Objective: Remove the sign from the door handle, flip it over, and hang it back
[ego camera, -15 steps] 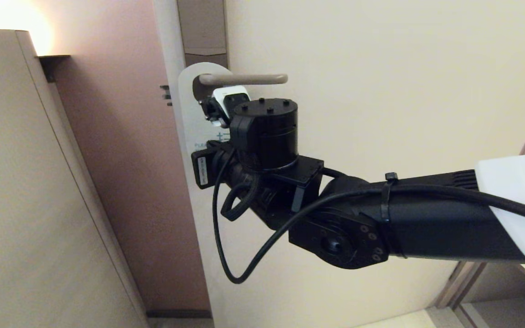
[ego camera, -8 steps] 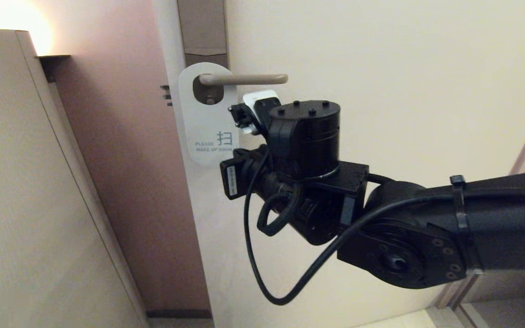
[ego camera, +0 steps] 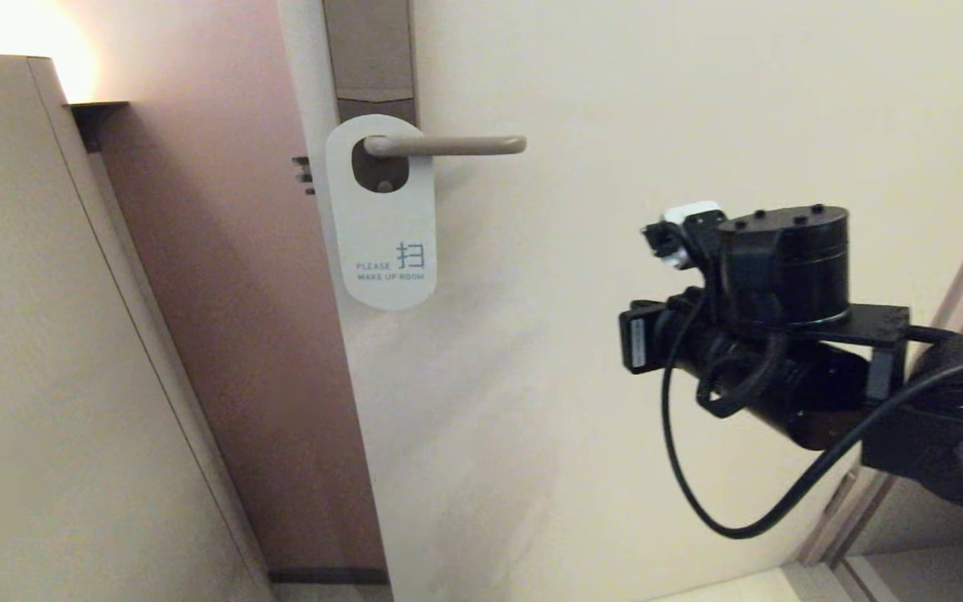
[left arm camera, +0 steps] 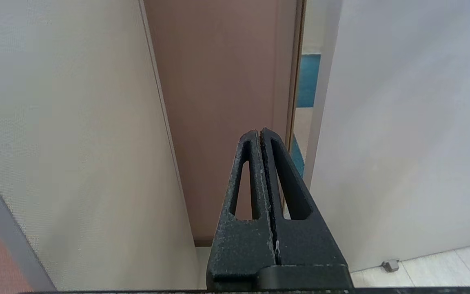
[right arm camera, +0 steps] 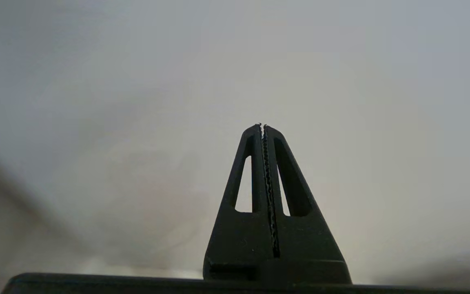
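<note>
The right gripper [right arm camera: 262,126] has drawn back from the sign [ego camera: 381,226], clenched and empty.

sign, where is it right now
In the head view the sign hangs on the door handle, left of centre, white "PLEASE MAKE UP ROOM" side facing out. The right hand is well off to its right, empty.

Right arm reaching in from the right of the head view, wrist held level and aimed forward. Right gripper [right arm camera: 262,130] with fingers pressed together, nothing between them. Left gripper [left arm camera: 259,134] parked low, likewise closed tight and empty.
</note>
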Controlling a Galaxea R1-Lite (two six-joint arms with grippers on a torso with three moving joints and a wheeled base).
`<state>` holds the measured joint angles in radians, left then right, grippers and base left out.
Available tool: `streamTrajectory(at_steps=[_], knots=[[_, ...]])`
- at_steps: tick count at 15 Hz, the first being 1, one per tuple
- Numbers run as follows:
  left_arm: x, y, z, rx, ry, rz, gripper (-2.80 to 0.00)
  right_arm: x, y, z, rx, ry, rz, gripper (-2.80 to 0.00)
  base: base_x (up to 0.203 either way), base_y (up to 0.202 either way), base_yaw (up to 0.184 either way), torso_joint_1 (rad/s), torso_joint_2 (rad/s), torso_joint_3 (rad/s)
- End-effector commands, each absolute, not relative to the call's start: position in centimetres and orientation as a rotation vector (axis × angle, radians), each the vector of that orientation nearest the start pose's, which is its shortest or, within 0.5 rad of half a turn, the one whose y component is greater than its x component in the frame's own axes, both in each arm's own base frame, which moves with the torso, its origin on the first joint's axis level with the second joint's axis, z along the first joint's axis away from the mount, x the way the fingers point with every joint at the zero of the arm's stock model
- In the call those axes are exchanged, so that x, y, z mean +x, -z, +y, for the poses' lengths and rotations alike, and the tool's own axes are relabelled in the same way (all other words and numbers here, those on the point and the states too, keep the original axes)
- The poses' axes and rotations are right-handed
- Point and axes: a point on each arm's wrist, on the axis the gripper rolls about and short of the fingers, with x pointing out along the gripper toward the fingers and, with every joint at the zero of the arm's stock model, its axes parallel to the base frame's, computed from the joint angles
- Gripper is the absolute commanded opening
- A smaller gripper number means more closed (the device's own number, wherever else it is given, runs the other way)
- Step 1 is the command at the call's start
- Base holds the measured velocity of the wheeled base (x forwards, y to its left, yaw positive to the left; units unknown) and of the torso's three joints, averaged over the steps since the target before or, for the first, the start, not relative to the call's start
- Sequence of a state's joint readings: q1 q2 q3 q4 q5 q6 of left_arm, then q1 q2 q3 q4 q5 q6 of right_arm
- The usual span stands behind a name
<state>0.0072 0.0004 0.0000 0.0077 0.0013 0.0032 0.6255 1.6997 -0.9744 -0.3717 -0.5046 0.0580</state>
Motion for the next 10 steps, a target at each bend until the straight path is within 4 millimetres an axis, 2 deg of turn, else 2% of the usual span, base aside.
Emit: streamTrajectory(at_steps=[1,4,7,10], knots=[[-2.3,-7.5,0.0,0.003,-0.009,0.008,-2.8,25.3,-21.2,12.6,-0.115,0.013,0.287,-2.8,0.0,0.0,0.0,0.0,0.0,0.0],[-2.3,-7.5,0.0,0.003,-0.009,0.008,-2.8,22.4,-20.5,8.1,-0.124,0.119,0.306,-2.8,0.0,0.0,0.0,0.0,0.0,0.0],[-2.3,-7.5,0.0,0.003,-0.009,0.008,-2.8,17.6,-18.8,5.5,-0.129,0.145,0.32,-2.8,0.0,0.0,0.0,0.0,0.0,0.0],[-2.3,-7.5,0.0,0.003,-0.009,0.008,-2.8,13.8,-17.4,2.9,-0.125,0.22,0.314,-2.8,0.0,0.0,0.0,0.0,0.0,0.0]])
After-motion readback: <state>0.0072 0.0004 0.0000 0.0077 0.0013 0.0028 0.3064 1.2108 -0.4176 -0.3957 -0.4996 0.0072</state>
